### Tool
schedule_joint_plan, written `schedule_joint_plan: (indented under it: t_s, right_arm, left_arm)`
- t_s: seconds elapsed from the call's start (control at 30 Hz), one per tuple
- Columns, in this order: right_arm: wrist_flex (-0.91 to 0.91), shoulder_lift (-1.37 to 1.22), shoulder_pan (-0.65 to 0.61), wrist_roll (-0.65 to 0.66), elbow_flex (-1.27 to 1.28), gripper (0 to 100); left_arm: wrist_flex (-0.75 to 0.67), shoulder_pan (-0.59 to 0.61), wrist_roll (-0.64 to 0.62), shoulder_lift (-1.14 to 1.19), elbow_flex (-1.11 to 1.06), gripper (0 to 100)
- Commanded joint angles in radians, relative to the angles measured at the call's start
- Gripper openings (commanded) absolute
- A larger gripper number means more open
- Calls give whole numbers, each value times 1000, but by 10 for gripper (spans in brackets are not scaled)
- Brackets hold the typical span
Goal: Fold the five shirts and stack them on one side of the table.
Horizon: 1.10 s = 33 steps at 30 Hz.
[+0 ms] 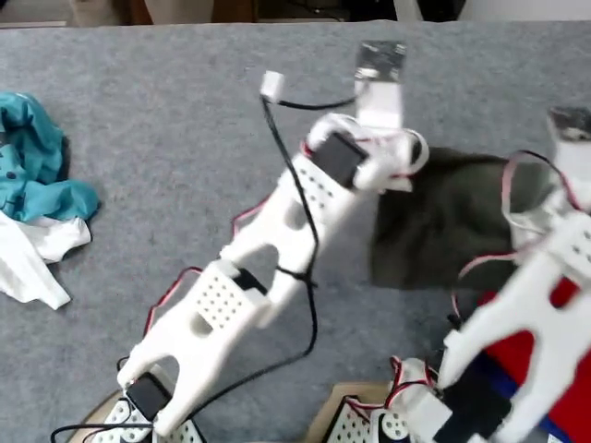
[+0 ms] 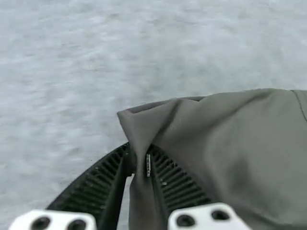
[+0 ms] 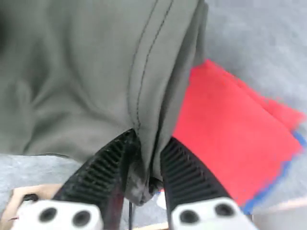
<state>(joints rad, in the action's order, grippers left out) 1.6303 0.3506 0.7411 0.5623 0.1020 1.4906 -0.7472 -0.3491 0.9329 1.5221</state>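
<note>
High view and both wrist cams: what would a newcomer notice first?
The olive shirt is held in the air right of the middle of the table with both tools shut on it. The left tool pinches a corner and the right tool a stitched edge. Next come a red shirt lying flat beside it at the near right, and a teal shirt and a white shirt crumpled at the left edge.

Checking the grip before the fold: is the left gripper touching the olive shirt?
Touching. The left wrist view shows the left gripper shut on a corner of the olive shirt, cloth pinched between its jaws.
</note>
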Motion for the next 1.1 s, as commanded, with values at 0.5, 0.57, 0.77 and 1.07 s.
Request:
schedule_joint_plan:
  t_s: [0.5,0.57,0.77,1.07]
  right_arm:
    - [-269,62,679,288,154,4]
    - [-284,62,699,295,165,4]
    - [-288,64,700,285,166,34]
    - [-256,94,702,293,134,430]
  left_arm:
    - [-404,-278,0,-71,-301,23]
    - [-414,-278,0,-71,-310,23]
    - [-407,-278,-5,-71,-341,85]
    - [-318,-265,-5,-82,-310,165]
